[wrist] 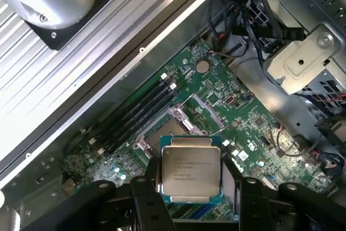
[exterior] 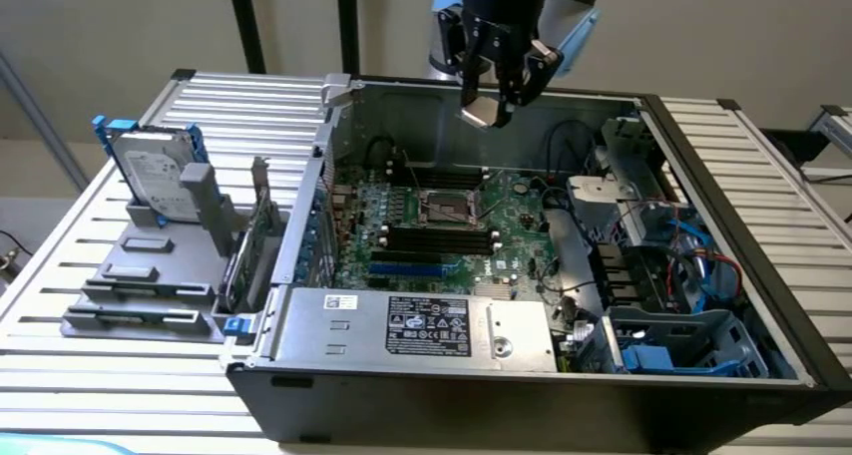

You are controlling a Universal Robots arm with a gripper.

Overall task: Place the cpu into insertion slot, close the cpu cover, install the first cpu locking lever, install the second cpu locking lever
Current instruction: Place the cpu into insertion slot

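My gripper (wrist: 190, 187) is shut on the cpu (wrist: 190, 170), a tan-silver square chip held flat between the two black fingers (wrist: 147, 187). In the exterior view the gripper (exterior: 496, 104) hangs high above the open computer case, with the cpu (exterior: 481, 112) at its tips. Well below it, the insertion slot (exterior: 450, 208) is a square black socket with a grey rim on the green motherboard. The wrist view looks down on the insertion slot (wrist: 168, 127), partly hidden behind the chip. The cpu cover (wrist: 206, 112) stands swung open beside it.
Black memory slots (exterior: 437, 240) lie beside the socket. The power supply box (exterior: 419, 327) sits at the case's near side, and cables and a drive cage (exterior: 665, 265) fill the exterior view's right. A grey holder with a hard drive (exterior: 154, 176) stands on the slatted table (exterior: 80, 275).
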